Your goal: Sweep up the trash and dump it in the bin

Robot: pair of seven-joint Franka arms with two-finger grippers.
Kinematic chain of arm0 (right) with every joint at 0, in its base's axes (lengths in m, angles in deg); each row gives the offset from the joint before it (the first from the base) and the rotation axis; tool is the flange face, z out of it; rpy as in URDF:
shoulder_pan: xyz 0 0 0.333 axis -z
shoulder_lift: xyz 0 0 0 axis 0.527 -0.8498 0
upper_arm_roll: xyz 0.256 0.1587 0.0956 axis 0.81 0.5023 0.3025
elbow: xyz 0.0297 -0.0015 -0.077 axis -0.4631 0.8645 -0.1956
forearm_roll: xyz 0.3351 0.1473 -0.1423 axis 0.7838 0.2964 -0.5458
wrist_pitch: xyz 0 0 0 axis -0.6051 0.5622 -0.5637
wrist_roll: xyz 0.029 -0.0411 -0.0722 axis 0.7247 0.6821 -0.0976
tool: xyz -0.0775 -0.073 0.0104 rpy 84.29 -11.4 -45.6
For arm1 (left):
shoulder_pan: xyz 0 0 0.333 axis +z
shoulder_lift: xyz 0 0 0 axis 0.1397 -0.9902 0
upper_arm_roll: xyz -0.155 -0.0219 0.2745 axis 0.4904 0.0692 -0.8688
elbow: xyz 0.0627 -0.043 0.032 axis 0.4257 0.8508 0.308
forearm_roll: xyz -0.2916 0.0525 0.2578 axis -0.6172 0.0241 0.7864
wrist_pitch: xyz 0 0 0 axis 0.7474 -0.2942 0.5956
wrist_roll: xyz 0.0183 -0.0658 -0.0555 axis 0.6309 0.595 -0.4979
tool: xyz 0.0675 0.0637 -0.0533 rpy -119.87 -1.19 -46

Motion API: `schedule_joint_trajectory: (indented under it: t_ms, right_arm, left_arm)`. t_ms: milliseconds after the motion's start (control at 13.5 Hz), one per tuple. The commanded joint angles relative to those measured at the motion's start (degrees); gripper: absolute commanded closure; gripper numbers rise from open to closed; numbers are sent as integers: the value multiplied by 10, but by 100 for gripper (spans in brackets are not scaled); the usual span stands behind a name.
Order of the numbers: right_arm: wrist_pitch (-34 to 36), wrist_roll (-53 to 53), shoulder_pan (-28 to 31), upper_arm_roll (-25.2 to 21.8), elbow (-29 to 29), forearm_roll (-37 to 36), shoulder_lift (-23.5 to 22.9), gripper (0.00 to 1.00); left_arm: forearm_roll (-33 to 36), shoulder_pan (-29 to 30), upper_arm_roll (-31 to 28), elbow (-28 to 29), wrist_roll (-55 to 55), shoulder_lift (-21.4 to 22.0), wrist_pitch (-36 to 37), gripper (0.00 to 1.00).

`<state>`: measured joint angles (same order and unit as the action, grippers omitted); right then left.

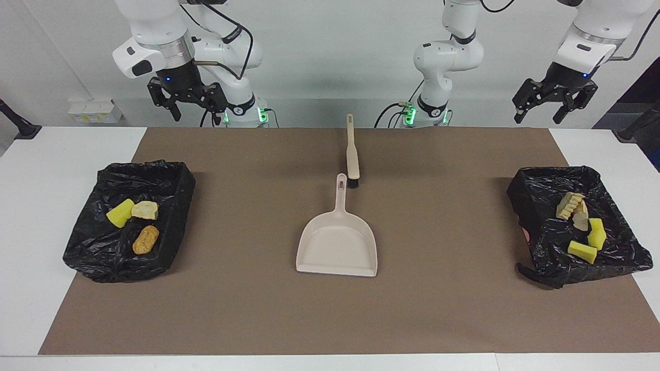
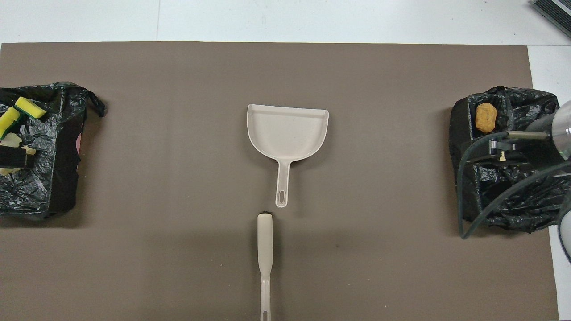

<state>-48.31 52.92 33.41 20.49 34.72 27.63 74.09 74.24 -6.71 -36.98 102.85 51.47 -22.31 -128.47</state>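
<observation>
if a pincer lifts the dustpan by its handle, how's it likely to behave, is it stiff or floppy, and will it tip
The dustpan looks like thin moulded plastic, so probably stiff and light. Its wide scoop sits at one end of a slim handle, so held by the handle it would likely droop scoop-down. The smooth surface might slip in a pincer. It lies flat and empty, so pushed along the mat it should slide rather than roll.

Both tools hang open and empty, left tool (image 1: pixel 555 107) and right tool (image 1: pixel 187 104) up by the bases. Trash sits in two black-lined bins (image 1: pixel 170 178) (image 1: pixel 536 180); dustpan (image 1: pixel 336 247) and brush (image 1: pixel 352 154) lie mid-desk.
</observation>
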Motion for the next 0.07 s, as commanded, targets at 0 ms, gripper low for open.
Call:
schedule_joint_trajectory:
  t_ms: [0]
  right_arm:
    - [0, -4, 9, 2, 10, 10, 8, 0]
  left_arm:
    - [0, 8, 9, 4, -5, 10, 16, 0]
